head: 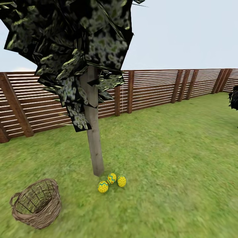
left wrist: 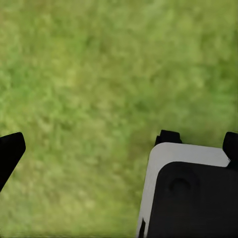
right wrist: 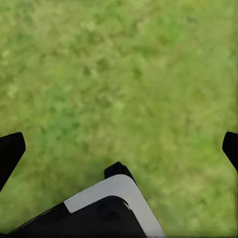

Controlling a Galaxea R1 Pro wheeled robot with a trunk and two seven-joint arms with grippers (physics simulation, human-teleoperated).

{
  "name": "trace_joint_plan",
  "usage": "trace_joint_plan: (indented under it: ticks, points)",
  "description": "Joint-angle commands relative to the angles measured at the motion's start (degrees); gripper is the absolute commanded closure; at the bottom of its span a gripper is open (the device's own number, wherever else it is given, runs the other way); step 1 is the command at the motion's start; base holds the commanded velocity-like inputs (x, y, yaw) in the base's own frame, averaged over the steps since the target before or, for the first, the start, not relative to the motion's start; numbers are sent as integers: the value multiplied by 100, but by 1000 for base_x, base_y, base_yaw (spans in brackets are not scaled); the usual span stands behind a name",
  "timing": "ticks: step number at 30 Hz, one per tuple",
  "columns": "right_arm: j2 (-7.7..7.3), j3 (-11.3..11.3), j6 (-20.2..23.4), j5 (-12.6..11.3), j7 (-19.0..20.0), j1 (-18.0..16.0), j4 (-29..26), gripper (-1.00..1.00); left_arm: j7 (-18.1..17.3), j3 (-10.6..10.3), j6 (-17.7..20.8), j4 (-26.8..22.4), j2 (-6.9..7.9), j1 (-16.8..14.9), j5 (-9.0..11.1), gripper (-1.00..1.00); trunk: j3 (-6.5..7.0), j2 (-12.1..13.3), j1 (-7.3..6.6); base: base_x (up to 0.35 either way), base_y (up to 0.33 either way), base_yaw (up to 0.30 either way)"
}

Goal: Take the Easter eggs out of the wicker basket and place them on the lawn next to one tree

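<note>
Both claws hang over bare grass, and we judge them released: in the left wrist view the left claw shows dark fingertips set wide apart with nothing between them, and the right claw looks the same in its own view.

We see the three small yellow Easter eggs with red dots and blue zigzag bands lying on the mottled green lawn, touching or nearly touching one another, just right of the foot of the slim tree with the pale grey-brown trunk and speckled foliage. The brown woven wicker basket with loop handles sits tilted in the near left, well apart from the eggs, and what we see of its inside looks empty. A brown slatted wooden fence runs along the far side.

We judge the task essentially done, so the risk lies in any further motion. If the base rolls forward or an arm swings low, it could nudge an egg; being round, it would roll away from the trunk. Part of the basket's floor is hidden, so we cannot fully rule out something inside.
</note>
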Motion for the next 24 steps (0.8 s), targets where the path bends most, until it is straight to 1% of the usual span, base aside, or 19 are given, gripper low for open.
trace_joint_plan:
  ticks: [1,5,11,15,16,17,22,24]
  points:
    - [-5,-29,44,-38,33,-3,51,-100,1,9,37,2,-1,-4,51,-100,-12,-12,3,0,0,0]
    - [-15,-23,52,-34,22,-3,296,-100,-1,9,128,26,-1,0,52,-100,-12,-12,3,0,0,0]
    - [-21,5,54,-24,21,-3,608,-100,-1,9,158,298,-2,4,53,-100,-12,-12,3,0,0,0]
    - [-21,192,55,-21,15,-3,819,-100,-1,15,166,375,-2,5,57,-100,-12,-12,3,0,0,0]
    - [-13,364,58,-23,1,-3,917,-100,-1,16,170,394,-2,5,60,-100,-12,-12,3,0,0,0]
    - [-11,417,59,-24,-5,-3,938,-100,-1,17,171,399,-2,5,60,-100,-12,-12,3,0,0,0]
    - [25,639,64,-25,-32,-3,1000,-100,-7,18,167,484,-3,5,67,-100,-12,-12,3,0,0,0]
    - [36,677,64,-25,-37,-3,1008,-100,-5,18,166,500,-6,5,68,-100,-12,-12,3,0,0,0]
